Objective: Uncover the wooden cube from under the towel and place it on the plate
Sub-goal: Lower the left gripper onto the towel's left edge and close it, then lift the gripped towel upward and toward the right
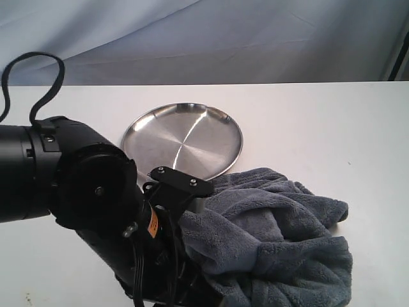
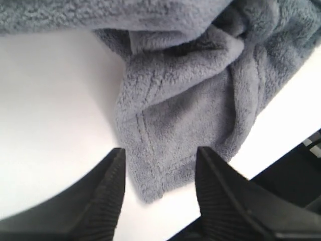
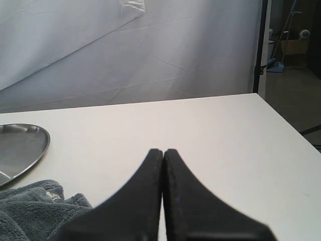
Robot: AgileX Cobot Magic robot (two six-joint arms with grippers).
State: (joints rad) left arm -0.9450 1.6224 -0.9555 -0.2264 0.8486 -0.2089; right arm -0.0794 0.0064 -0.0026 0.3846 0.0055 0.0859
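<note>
The blue-grey plush towel [image 1: 275, 236] lies bunched on the white table, its far edge touching the steel plate [image 1: 182, 139]. The wooden cube is hidden; no part of it shows. In the left wrist view my left gripper [image 2: 159, 155] is open, its two black fingers still some way above a hemmed corner of the towel [image 2: 185, 110]. The left arm [image 1: 83, 192] fills the near left of the exterior view. My right gripper [image 3: 163, 151] is shut on nothing, off the towel [image 3: 30, 211], with the plate [image 3: 20, 145] to one side.
A grey-blue cloth backdrop [image 1: 204, 38] hangs behind the table. A black cable [image 1: 38, 83] loops above the left arm. The table's edge [image 3: 286, 120] and a black stand pole [image 3: 262, 45] show in the right wrist view.
</note>
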